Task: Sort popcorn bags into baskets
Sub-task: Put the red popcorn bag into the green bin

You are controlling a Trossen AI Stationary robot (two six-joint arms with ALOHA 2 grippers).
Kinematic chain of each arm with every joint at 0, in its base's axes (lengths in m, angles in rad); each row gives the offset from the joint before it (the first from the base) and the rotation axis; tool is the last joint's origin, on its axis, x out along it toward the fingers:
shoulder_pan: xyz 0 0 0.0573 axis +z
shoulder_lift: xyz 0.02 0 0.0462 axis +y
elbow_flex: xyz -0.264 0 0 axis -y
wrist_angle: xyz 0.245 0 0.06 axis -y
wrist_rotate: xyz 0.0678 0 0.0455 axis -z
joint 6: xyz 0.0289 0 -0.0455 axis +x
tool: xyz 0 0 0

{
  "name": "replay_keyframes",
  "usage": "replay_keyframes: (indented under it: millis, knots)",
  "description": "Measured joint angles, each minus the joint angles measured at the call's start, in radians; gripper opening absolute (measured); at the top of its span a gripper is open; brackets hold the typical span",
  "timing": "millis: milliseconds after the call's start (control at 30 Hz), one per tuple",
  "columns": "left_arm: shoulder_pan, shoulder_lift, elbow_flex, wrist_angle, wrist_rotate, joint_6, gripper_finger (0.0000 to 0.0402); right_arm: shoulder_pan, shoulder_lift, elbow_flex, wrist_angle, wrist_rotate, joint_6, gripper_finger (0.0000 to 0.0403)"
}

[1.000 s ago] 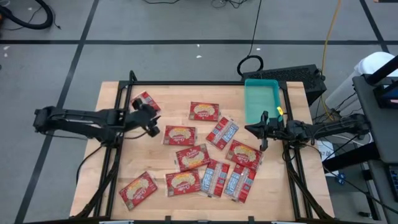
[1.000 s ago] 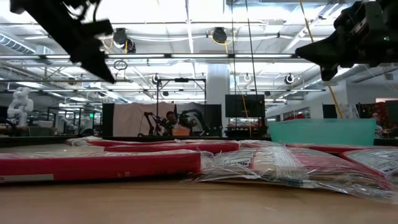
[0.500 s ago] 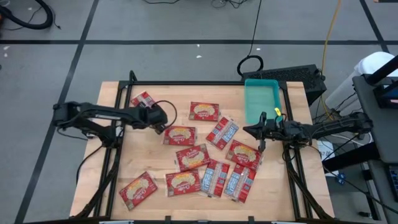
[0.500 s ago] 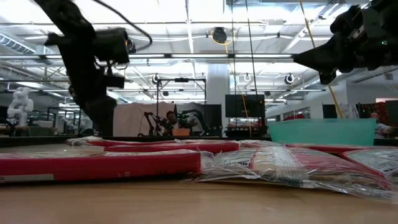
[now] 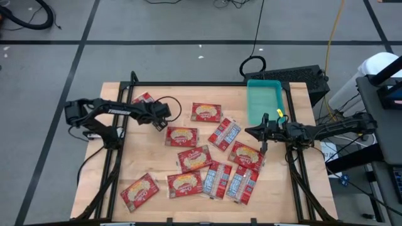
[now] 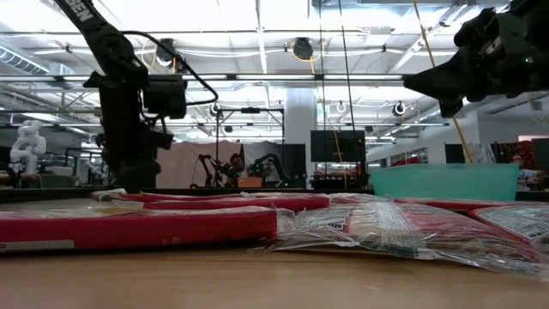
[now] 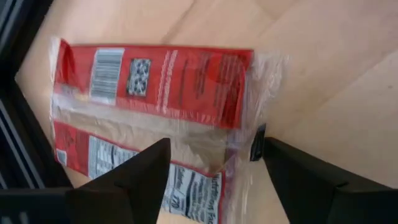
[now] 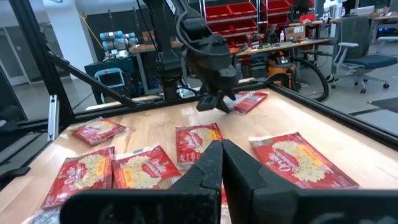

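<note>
Several red popcorn bags (image 5: 207, 157) lie flat on the wooden table; one bag (image 7: 155, 81) lies at the far left with its barcode side up. My left gripper (image 7: 214, 180) hangs open just above this bag, pointing steeply down, a finger on either side of its clear-wrapped end; I see no touch. In the high view the gripper (image 5: 159, 120) shows beside that bag (image 5: 144, 99). My right gripper (image 8: 221, 155) is shut and level, in the air near the near end of the teal basket (image 5: 264, 100).
A black keyboard-like box (image 5: 301, 78) sits beyond the basket at the far right. Black frame rails (image 5: 188, 84) run along the table's edges, one close to the far-left bag (image 7: 18, 93). Bare wood lies at the table's near left.
My left gripper has sunk from high above the table toward the far-left bag, drifting a little toward the table's right, and has tipped from nearly level to steeply down. The bags have not moved.
</note>
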Motion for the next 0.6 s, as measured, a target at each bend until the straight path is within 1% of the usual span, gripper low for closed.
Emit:
replay_keyframes:
  millis: [100,167,200,267,333,500,533,600]
  knots:
    - [0.01,0.024,0.001,0.035,-0.028,0.012,0.0274,0.0,0.001,0.0,0.012,0.0,-0.003,0.0]
    - [0.019,0.029,0.0,0.06,-0.033,0.023,0.026,0.0,0.003,0.0,0.013,0.0,-0.004,0.0]
    - [0.023,0.031,0.0,0.071,-0.033,0.037,0.0247,0.0,0.004,0.0,0.013,0.0,-0.003,0.0]
    - [0.03,0.032,-0.002,0.09,-0.028,0.053,0.0211,0.0,0.005,0.0,0.016,0.0,-0.001,0.0]
    - [0.037,0.033,-0.002,0.107,-0.017,0.076,0.0164,0.0,0.006,0.0,0.018,0.0,0.008,0.0]
    - [0.054,0.036,-0.005,0.16,-0.01,0.148,0.0031,0.0,0.018,0.0,0.045,0.0,0.022,0.0]
    - [0.058,0.037,-0.006,0.172,-0.015,0.15,0.0017,0.0,0.024,0.0,0.079,0.0,0.022,0.0]
    - [0.061,0.037,-0.006,0.191,-0.017,0.159,0.0012,0.0,0.04,0.0,0.159,0.0,0.018,0.0]
